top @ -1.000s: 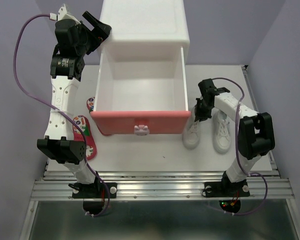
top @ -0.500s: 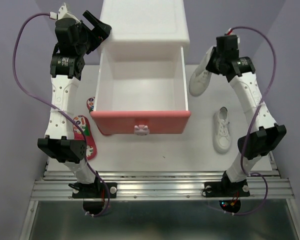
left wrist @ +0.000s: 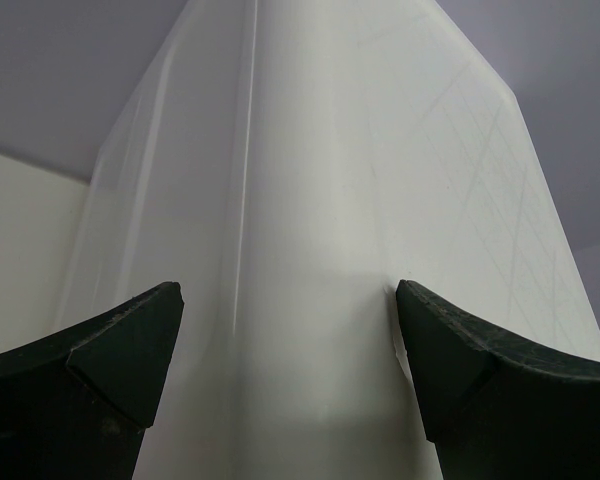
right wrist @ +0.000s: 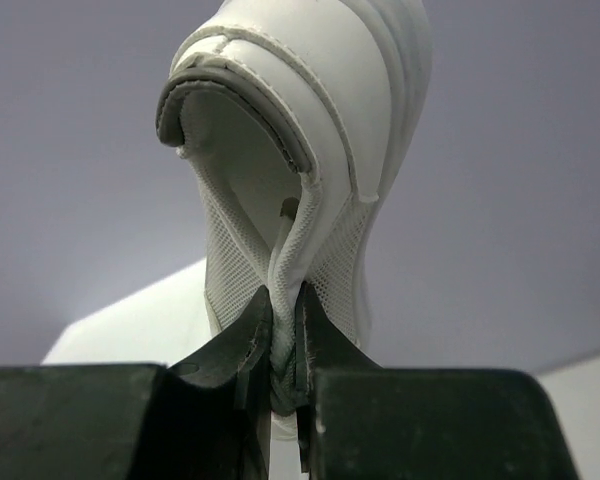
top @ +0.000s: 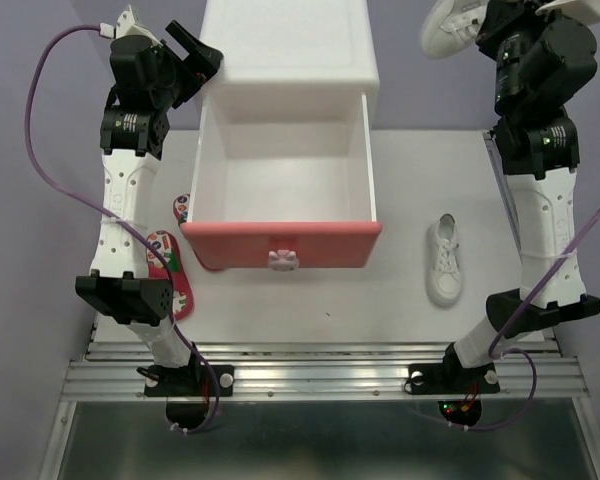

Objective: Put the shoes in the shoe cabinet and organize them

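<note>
Pinching a white sneaker (right wrist: 310,120) by the edge of its opening between shut right fingers (right wrist: 225,365), high in the frame's upper right. Straddling the shoe cabinet (top: 290,50) corner at upper left with left fingers (left wrist: 110,350) spread apart. Lying on the table (top: 400,300): second sneaker (top: 443,260) at right, red sandals (top: 168,270) at left, beside the pulled-out upper drawer (top: 280,243).

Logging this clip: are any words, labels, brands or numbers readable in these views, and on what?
None can be read.
Left arm's black joint housing: small white print, too small to read.
Right arm's black joint housing: small marking, too small to read.
Sandal insole: colourful print, no letters discernible.
Held white sneaker: no brand shows.
</note>
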### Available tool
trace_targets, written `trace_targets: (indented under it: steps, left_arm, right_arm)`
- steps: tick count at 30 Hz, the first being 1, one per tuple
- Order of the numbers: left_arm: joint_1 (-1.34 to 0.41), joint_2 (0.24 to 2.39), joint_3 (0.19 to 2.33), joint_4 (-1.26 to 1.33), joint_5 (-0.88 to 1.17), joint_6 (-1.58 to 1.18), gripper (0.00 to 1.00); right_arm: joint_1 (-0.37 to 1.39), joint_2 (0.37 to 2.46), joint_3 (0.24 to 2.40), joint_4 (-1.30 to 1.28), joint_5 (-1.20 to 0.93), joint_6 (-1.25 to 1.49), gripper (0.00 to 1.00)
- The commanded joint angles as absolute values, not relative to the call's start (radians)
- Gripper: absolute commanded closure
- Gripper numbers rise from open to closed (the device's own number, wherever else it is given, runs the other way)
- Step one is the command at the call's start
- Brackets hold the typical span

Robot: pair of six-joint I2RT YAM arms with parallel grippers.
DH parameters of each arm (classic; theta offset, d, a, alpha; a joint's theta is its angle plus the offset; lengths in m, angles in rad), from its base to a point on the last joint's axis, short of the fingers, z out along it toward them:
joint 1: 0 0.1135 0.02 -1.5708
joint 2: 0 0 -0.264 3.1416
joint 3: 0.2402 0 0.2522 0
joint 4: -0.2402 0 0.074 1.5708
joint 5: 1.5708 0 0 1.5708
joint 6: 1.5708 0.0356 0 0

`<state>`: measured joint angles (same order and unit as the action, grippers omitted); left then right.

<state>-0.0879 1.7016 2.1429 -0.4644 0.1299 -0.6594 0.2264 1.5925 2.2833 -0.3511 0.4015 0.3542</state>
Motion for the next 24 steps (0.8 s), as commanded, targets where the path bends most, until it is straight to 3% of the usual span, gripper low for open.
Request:
trace_targets:
  steps: [1,7,11,24]
  left_arm:
    - [-0.078,1.789,2.092,-0.769,0.078,-0.566,0.03]
    - [-0.078,1.795,2.103,-0.77,0.087,-0.568,0.03]
    - [-0.08,1.792,2.111,-0.779,0.083,-0.563,0.03]
    - [-0.08,1.755,2.042,-0.769,0.06,-0.574,0.03]
  right_arm:
    - [0.224,1.64,2.449,-0.106,0.211,0.382,0.99]
    - [0.224,1.68,2.459,-0.058,-0.264,0.658,0.99]
    - [0.244,1.701,2.462,-0.055,-0.435,0.807,0.99]
    - [0.564,1.68,2.408,-0.369,-0.488,0.669,0.99]
